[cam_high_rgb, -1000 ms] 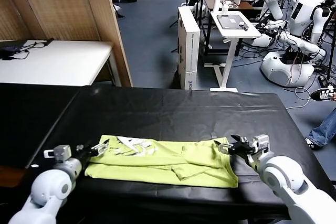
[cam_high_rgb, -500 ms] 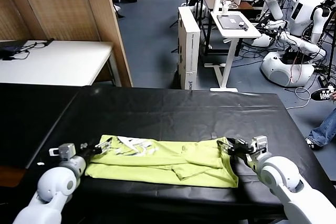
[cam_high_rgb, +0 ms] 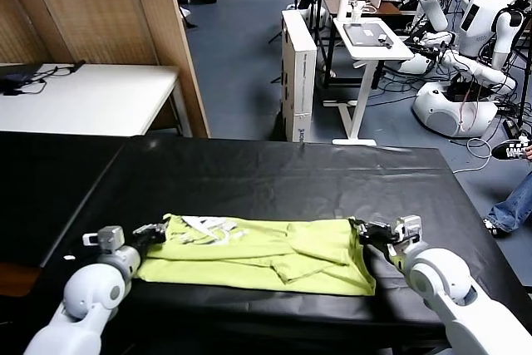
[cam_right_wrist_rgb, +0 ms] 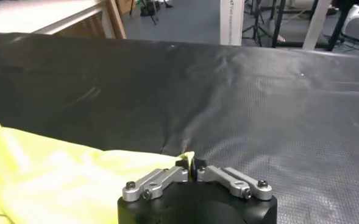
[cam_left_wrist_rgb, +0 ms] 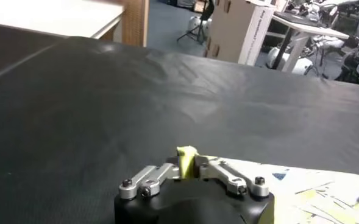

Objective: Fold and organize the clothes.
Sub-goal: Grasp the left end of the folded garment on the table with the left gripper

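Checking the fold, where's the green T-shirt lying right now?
In the head view the T-shirt lies flat near the front edge of the black table, pinched at its ends by the left gripper and right gripper.

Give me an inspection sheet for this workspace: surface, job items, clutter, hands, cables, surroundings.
Surface: black table cover, lightly creased.
Job items: yellow-green T-shirt, folded into a strip near the front edge.
Clutter: nothing seen on the cover.
Hands: left hand closing on the shirt's left end; right hand shut on its right end.
Cables: white cable on the floor, far right.
Surroundings: white side table, white stand, other robots behind.
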